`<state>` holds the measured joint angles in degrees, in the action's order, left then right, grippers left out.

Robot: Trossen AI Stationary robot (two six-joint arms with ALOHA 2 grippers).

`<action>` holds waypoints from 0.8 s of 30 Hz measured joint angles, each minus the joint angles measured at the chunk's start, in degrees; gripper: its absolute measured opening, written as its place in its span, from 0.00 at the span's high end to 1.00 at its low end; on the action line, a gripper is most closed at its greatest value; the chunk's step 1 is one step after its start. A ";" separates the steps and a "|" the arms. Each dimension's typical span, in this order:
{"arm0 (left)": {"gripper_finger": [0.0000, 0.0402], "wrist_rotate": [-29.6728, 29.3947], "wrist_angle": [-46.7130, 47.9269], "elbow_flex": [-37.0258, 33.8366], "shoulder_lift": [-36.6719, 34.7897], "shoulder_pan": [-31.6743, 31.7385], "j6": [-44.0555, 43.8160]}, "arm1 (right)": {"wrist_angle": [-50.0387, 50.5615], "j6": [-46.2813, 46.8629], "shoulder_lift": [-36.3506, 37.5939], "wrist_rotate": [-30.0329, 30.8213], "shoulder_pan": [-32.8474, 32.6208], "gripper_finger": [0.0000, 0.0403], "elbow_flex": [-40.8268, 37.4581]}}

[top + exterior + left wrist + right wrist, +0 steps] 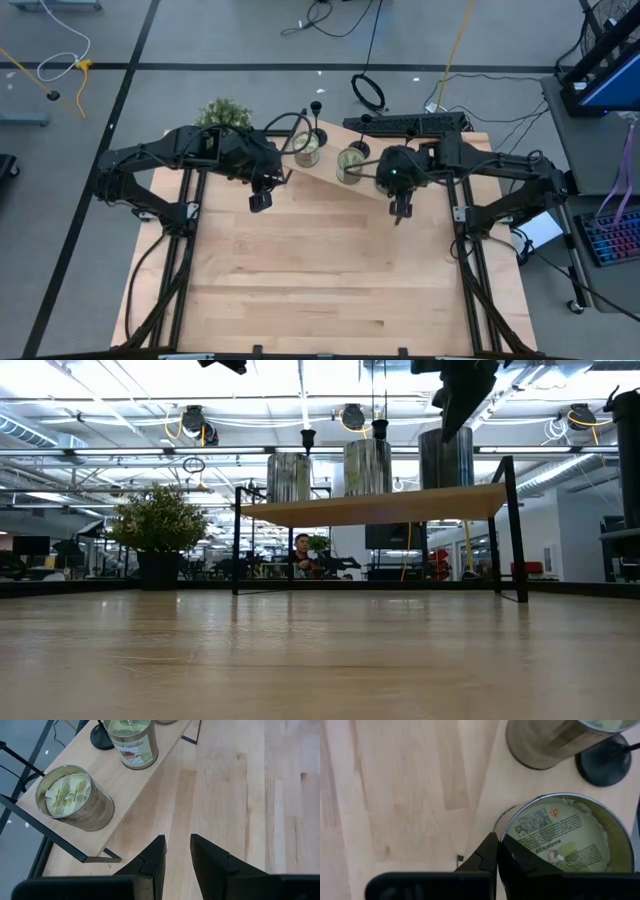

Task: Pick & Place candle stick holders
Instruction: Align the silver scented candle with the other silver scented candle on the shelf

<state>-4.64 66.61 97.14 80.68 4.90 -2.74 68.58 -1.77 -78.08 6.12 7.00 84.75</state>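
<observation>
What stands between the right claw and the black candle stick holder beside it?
An open candle jar sits directly under the right claw, with a second metal jar beside the black candle stick holder on the raised wooden shelf.

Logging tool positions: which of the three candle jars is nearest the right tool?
The jar with the warnings label, at the end of the shelf, right beside the shut right tool. The middle jar and the far jar stand farther along.

- Three black candle stick holders stand upright on the raised wooden shelf (330, 175), behind the jars:
- one (316, 108) at its left end
- one (364, 122) mid-shelf
- one (408, 136) farther right
</observation>
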 joint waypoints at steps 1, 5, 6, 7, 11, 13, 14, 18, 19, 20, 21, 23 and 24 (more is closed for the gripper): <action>0.76 -0.02 0.00 0.00 0.00 -0.01 0.00 | -0.15 0.00 -0.02 -0.08 0.39 0.99 0.00; 0.76 -0.02 0.01 0.00 0.00 -0.01 0.00 | -0.16 0.87 -0.02 -0.75 1.50 0.98 0.00; 0.76 -0.01 0.02 0.00 0.00 -0.01 0.00 | -0.22 1.26 -0.02 -1.68 1.79 0.98 0.00; 0.76 -0.01 0.02 0.00 0.00 0.00 0.00 | -0.26 1.55 -0.02 -2.77 2.05 0.98 0.00; 0.76 -0.02 0.02 0.00 -0.02 0.01 0.00 | -0.21 2.62 -0.02 -4.75 2.40 0.97 0.00; 0.76 -0.02 0.04 0.00 0.00 -0.01 0.00 | -0.22 2.76 -0.02 -4.84 2.39 0.97 0.00; 0.76 -0.02 0.04 0.00 -0.02 -0.01 0.00 | -0.25 3.03 -0.02 -4.86 2.41 0.97 0.00; 0.76 -0.01 0.04 0.00 -0.01 -0.01 -0.02 | -0.60 3.20 -0.04 -4.78 2.41 0.93 0.00; 0.76 -0.02 0.04 0.00 0.00 0.00 -0.02 | -0.64 3.19 -0.07 -4.78 2.41 0.92 0.00; 0.76 -0.02 0.04 0.00 0.00 -0.01 -0.02 | -0.64 3.18 -0.07 -4.78 2.41 0.91 0.00; 0.76 -0.02 0.04 0.00 0.00 -0.01 -0.02 | -0.66 3.14 -0.07 -4.76 2.41 0.89 0.00; 0.76 -0.02 0.04 0.00 -0.01 -0.01 -0.02 | -0.66 3.08 -0.07 -4.73 2.41 0.86 -0.02; 0.76 -0.02 0.04 0.00 -0.02 -0.01 -0.03 | -0.65 3.06 0.04 -4.71 2.41 0.84 -0.03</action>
<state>-4.67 66.65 97.14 80.66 4.89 -2.77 67.93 1.29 -78.04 1.41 9.41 84.72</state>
